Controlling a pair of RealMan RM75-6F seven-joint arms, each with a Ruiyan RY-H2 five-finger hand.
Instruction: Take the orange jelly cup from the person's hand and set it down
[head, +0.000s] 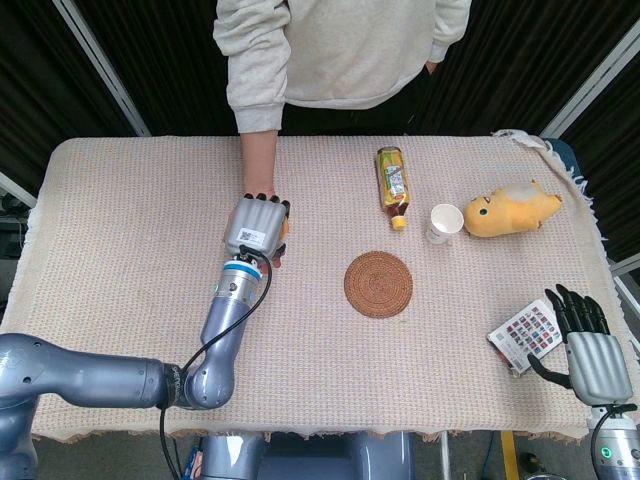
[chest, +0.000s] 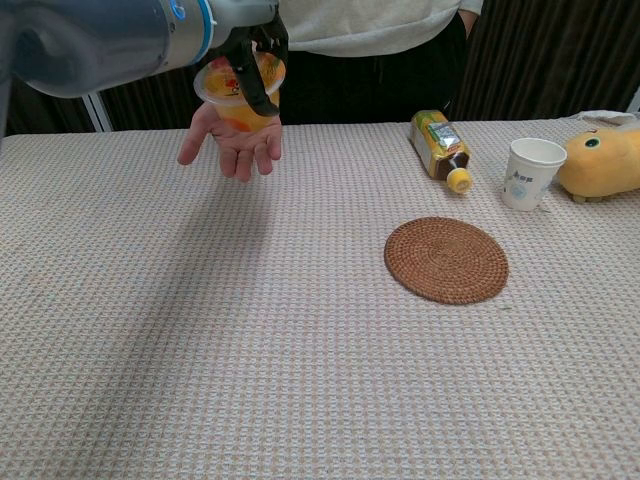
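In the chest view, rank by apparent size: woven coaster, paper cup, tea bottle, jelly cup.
1. Woven coaster, clearly largest.
2. Tea bottle and jelly cup: too alike to rank; the left hand's fingers partly cover the cup.
3. Paper cup, smallest.

A table (head: 120, 250) covered by a beige woven cloth carries a round woven coaster (head: 378, 284) near its middle. Beyond the coaster a bottle (head: 393, 185) lies on its side, with a white paper cup (head: 445, 222) standing just beside it and a yellow plush toy (head: 510, 210) lying next to the cup. A patterned card (head: 525, 334) rests at the near right edge of the table.
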